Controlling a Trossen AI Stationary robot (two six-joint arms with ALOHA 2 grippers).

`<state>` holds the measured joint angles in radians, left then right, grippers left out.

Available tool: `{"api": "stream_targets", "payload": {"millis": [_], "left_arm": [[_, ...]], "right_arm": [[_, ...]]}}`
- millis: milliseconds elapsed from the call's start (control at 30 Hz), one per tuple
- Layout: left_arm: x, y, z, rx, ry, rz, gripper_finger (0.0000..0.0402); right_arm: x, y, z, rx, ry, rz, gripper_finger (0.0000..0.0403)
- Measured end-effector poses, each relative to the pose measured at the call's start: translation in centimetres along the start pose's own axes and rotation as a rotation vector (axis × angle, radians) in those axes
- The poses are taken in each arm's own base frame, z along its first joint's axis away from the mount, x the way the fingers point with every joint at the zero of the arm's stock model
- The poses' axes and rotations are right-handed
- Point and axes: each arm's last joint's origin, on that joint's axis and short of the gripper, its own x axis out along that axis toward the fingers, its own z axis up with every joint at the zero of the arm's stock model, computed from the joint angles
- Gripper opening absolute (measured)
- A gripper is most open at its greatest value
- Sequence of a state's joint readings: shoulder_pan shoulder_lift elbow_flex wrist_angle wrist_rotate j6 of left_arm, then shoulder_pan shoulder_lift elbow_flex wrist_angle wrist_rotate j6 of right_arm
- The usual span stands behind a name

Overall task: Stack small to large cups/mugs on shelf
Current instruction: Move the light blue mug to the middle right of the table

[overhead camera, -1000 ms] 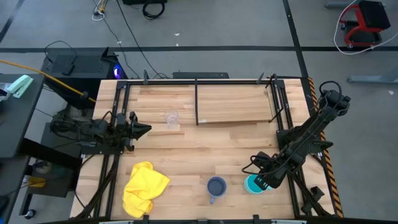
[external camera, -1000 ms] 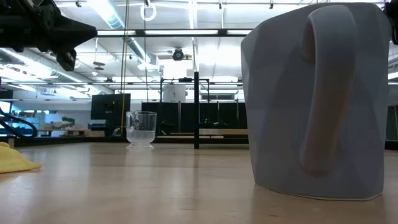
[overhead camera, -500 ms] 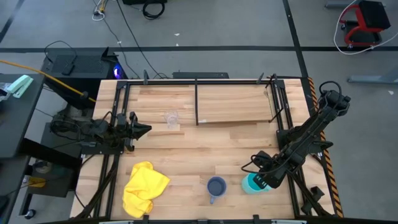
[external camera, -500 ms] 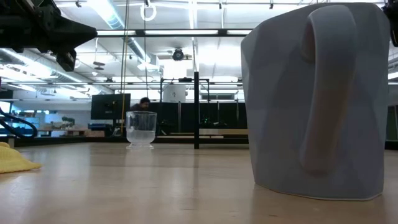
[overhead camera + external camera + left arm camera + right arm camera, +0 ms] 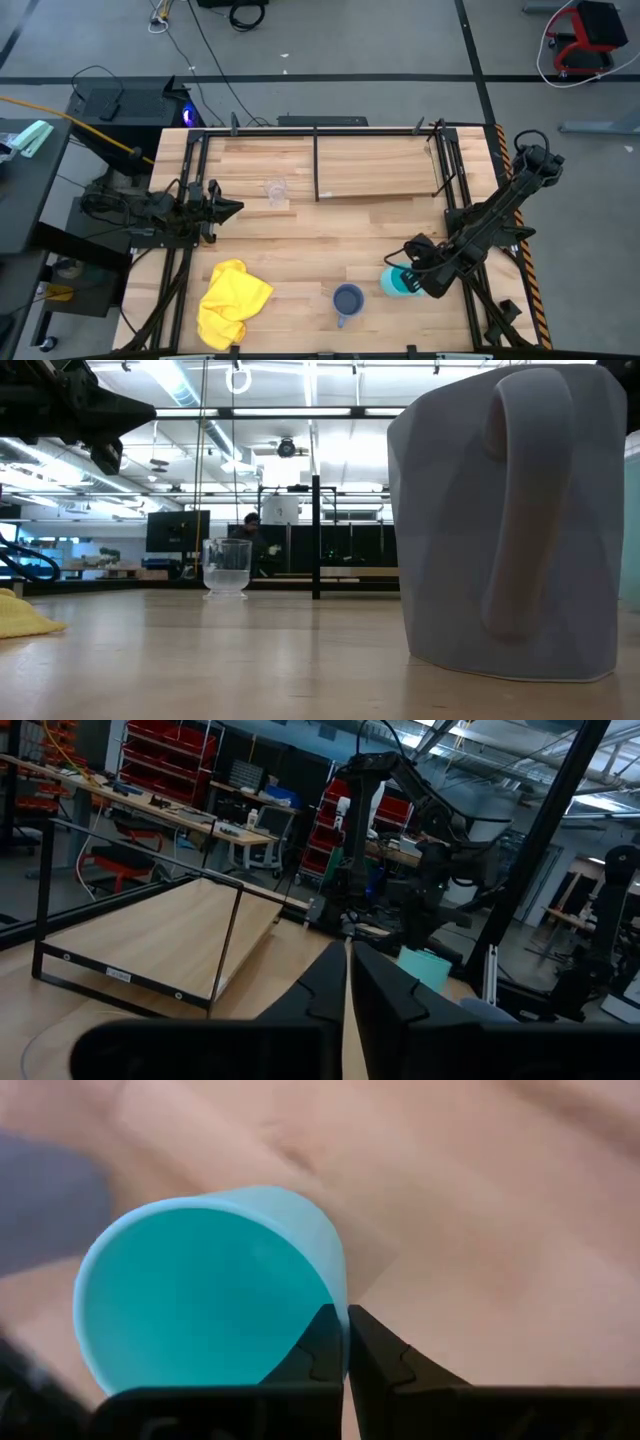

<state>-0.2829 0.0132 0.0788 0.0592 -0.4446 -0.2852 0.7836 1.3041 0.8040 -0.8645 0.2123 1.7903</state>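
The cyan mug point(image 5: 398, 282) is near the table's front right, with my right gripper point(image 5: 410, 279) shut on it. Its mouth faces the right wrist camera point(image 5: 205, 1295), and its handle is hidden. The grey-blue mug point(image 5: 347, 300) stands upright on its base to the cyan mug's left and fills the low view point(image 5: 510, 520). The clear glass cup point(image 5: 276, 190) stands on the tabletop just left of the shelf point(image 5: 375, 165). My left gripper point(image 5: 228, 208) is shut and empty, hovering at the table's left side. My right gripper pinches the cyan mug's wall at the rim point(image 5: 338, 1295), with one finger point(image 5: 322, 1348) inside the mug and the other point(image 5: 378, 1355) outside. The fingers come from the table's right, slanting down. The mug is tilted; I cannot tell whether it is clear of the table.
A crumpled yellow cloth point(image 5: 232, 300) lies at the table's front left. Black metal uprights point(image 5: 316, 160) frame the shelf at the back. Bare wood lies between the shelf and the mugs. A person shows far off in the room behind point(image 5: 252, 525).
My right gripper has gone toward the table's far edge, taking the cyan mug with it, closer to the grey-blue mug.
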Motion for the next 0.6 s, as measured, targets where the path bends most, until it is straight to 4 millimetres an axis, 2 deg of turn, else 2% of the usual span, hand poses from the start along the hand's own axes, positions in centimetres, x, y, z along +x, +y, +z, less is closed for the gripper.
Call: {"api": "stream_targets", "payload": {"millis": [133, 300, 400, 500, 600], "left_arm": [[0.0, 0.0, 0.0, 0.000, 0.000, 0.000, 0.0029], [0.0, 0.0, 0.0, 0.000, 0.000, 0.000, 0.0021], [0.0, 0.0, 0.0, 0.000, 0.000, 0.000, 0.0018], [0.0, 0.0, 0.0, 0.000, 0.001, 0.001, 0.0021], [0.0, 0.0, -0.1, 0.003, 0.005, 0.002, 0.0025]], "right_arm": [[-1.9, -0.1, 0.5, 0.044, -0.025, -0.108, 0.0005], [-6.1, 0.2, 1.3, 0.100, -0.062, -0.215, 0.0005], [-8.0, 0.1, 1.8, 0.159, -0.087, -0.263, 0.0005], [-8.9, -0.2, 2.0, 0.181, -0.105, -0.314, 0.0005], [-8.6, -0.5, 2.2, 0.191, -0.113, -0.338, 0.0005]]}}
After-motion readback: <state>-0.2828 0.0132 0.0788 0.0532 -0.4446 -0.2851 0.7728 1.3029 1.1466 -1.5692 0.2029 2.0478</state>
